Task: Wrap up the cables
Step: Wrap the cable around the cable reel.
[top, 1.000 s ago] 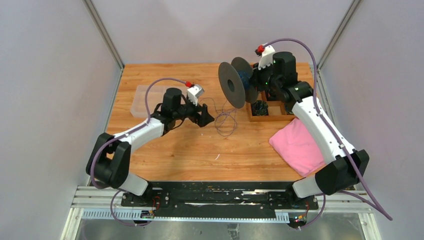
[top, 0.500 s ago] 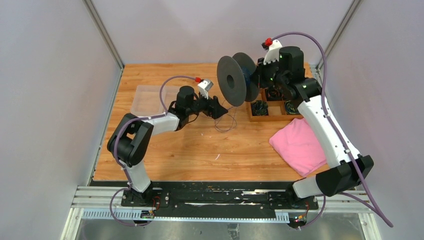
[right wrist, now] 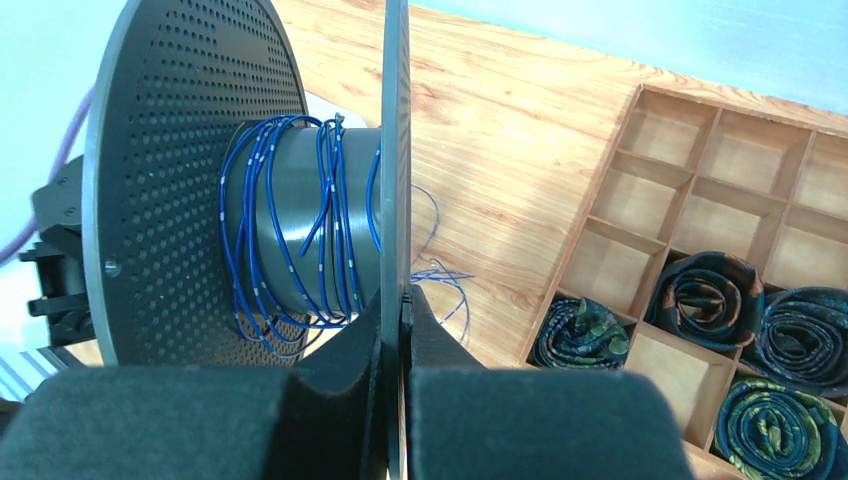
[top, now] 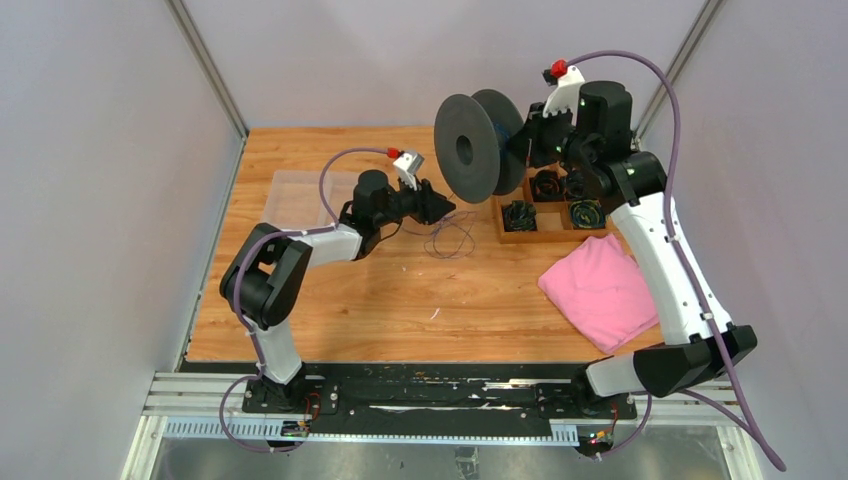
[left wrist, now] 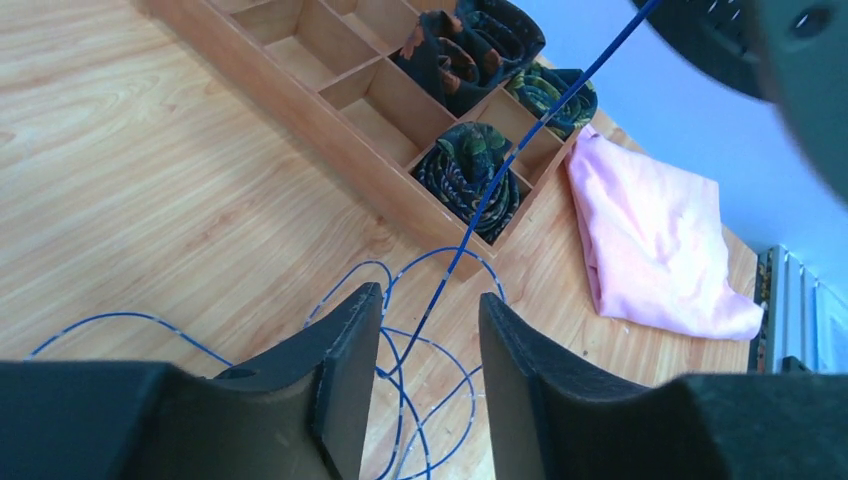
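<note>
The cable is a thin blue wire. Part of it is wound on the hub (right wrist: 290,230) of a dark grey spool (top: 470,150), and the rest lies in loose loops (top: 450,235) on the table. My right gripper (right wrist: 400,300) is shut on the spool's near flange (right wrist: 395,150) and holds the spool above the table. My left gripper (top: 440,205) sits just left of the spool. Its jaws stand partly apart. One taut strand (left wrist: 459,250) runs up between the fingers toward the spool, and neither pad touches it.
A wooden compartment tray (top: 550,236) with rolled dark ties (left wrist: 470,175) stands right of the loops. A pink cloth (top: 600,290) lies in front of it. A clear plastic container (top: 295,195) sits at the left rear.
My left gripper has moved right to the spool, and its jaws have narrowed. The right arm has lifted the spool and carried it slightly right.
</note>
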Robot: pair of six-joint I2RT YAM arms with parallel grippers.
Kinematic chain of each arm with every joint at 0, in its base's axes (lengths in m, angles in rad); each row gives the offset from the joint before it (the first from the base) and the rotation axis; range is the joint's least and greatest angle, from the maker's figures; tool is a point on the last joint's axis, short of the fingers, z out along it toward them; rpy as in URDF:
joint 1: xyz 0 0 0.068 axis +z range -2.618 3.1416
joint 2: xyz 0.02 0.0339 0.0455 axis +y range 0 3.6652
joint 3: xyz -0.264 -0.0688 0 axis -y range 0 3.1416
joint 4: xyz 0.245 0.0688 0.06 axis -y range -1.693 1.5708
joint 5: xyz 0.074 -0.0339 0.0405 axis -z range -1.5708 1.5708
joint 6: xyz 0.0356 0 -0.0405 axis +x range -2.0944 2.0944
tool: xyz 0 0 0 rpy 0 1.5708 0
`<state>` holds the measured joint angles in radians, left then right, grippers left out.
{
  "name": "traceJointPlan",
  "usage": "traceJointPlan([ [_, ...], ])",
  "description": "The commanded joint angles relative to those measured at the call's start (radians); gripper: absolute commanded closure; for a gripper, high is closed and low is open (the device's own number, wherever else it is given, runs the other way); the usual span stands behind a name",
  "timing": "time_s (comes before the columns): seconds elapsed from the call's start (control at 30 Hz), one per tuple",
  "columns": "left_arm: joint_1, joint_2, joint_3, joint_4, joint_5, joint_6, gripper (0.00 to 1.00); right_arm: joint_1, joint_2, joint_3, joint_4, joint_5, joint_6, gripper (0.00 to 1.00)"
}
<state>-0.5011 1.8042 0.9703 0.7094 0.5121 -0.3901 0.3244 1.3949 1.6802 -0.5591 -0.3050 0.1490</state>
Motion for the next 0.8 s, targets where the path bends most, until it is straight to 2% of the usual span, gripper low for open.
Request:
traceJointPlan([
  [0.0, -0.006, 0.012, 0.030, 0.065, 0.002, -0.005, 0.59, -0.023, -0.048, 0.076, 0.037, -0.048, 0.046, 0.99],
  [0.07, -0.006, 0.014, 0.038, 0.066, 0.013, -0.009, 0.63, -0.025, -0.050, 0.091, 0.031, -0.046, 0.046, 0.99],
  [0.27, -0.011, 0.023, 0.040, 0.067, 0.025, 0.010, 0.67, -0.031, -0.047, 0.099, 0.031, -0.046, 0.056, 0.99],
  [0.4, -0.024, 0.030, 0.045, 0.066, 0.039, 0.028, 0.76, -0.033, -0.045, 0.103, 0.031, -0.049, 0.062, 0.99],
  [0.5, -0.036, 0.035, 0.052, 0.067, 0.046, 0.033, 0.78, -0.033, -0.043, 0.105, 0.031, -0.053, 0.068, 0.99],
  [0.6, -0.045, 0.043, 0.061, 0.067, 0.048, 0.033, 0.71, -0.035, -0.045, 0.104, 0.031, -0.058, 0.073, 0.99],
  [0.77, -0.047, 0.072, 0.082, 0.076, 0.017, 0.034, 0.54, -0.037, -0.050, 0.099, 0.030, -0.071, 0.089, 0.99],
])
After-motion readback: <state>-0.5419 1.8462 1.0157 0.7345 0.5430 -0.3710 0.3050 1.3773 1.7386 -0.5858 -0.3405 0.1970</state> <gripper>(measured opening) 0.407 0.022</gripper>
